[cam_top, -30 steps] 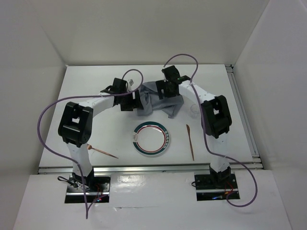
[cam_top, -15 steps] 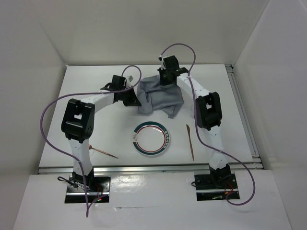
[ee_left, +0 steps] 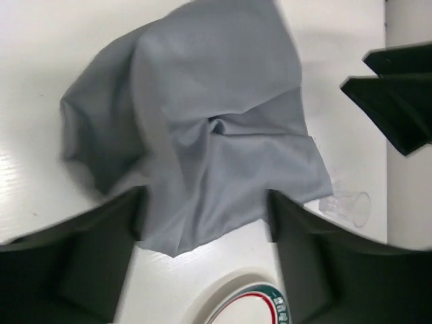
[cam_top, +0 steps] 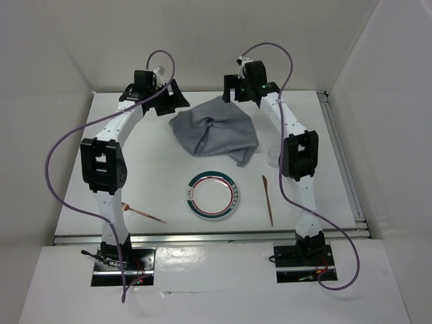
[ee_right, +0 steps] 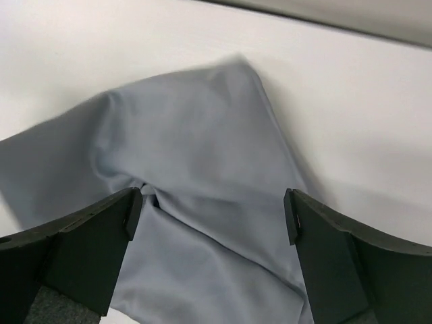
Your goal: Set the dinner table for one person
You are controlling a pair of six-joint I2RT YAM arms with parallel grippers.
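- Although every piece was out, the setting of the dinner table (cam_top: pixel 135 169) was judged barely begun, with nothing arranged.
- Item, grey cloth (cam_top: pixel 216 131): crumpled and folded over itself on the far middle of the tabletop, not spread flat. Nothing stood on it.
- Item, plate (cam_top: pixel 212 196): green-rimmed and empty, on bare tabletop nearer than the cloth, close to it but apart.
- Item, left wooden utensil (cam_top: pixel 145 213): slanted, well left of the plate, near the front edge.
- Item, right wooden utensil (cam_top: pixel 268 200): lying front to back, right of the plate and not touching it.
- Item, clear glass (cam_top: pixel 273 156): just off the cloth's near right corner, beside the right arm. Whether it stood upright could not be told.
- Left gripper (ee_left: pixel 206 216): jaws wide, nothing between them. It was raised over the far left of the table, beside the cloth's far left corner, and the cloth showed beneath it.
- Right gripper (ee_right: pixel 209 209): jaws wide and empty. It was raised over the cloth's far edge, toward the right corner.
- Relation: the tabletop lay below both grippers, and neither appeared to touch it or the cloth.
- Outstanding, by judgement: cloth to be flattened, plate set upon it, utensils brought alongside, glass placed.
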